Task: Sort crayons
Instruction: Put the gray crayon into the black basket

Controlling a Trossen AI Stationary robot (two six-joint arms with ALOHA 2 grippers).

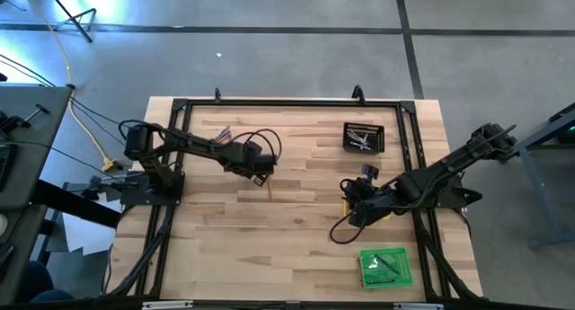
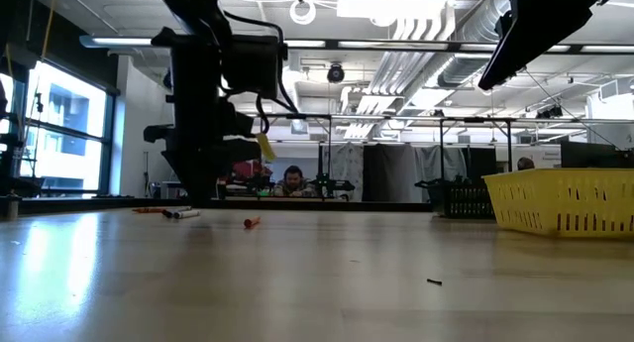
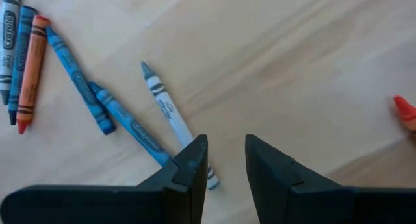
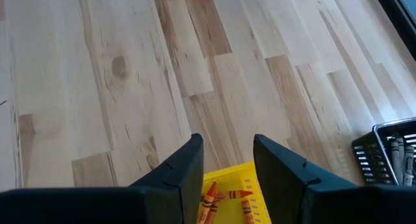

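The left gripper [image 1: 260,171] hung over the left-centre of the table [image 1: 296,247], its fingers [image 3: 188,169] parted by a narrow gap and holding nothing. Just beyond its tips lay a grey crayon [image 3: 170,113], partly hidden under the left finger. Beside that lay two blue crayons [image 3: 78,81] end to end, and farther out an orange crayon [image 3: 29,71] alongside another blue and a grey one at the edge of the left wrist view. From above, this loose bunch [image 1: 222,133] showed on the far left part of the table, a little beyond the gripper. A single orange crayon [image 1: 270,190] lay just near of the gripper, on bare wood.

The right gripper [image 1: 352,195] hovered right of centre, over the yellow tray [image 4: 237,191]. Its fingers [image 4: 185,175] were apart and empty. Orange crayons [image 4: 211,201] lay in the tray directly beneath them.

The black tray [image 1: 363,137] sat at the far right with grey crayons [image 4: 398,149] inside. The green tray [image 1: 386,266] sat at the near right, holding dark sticks [image 1: 384,261].
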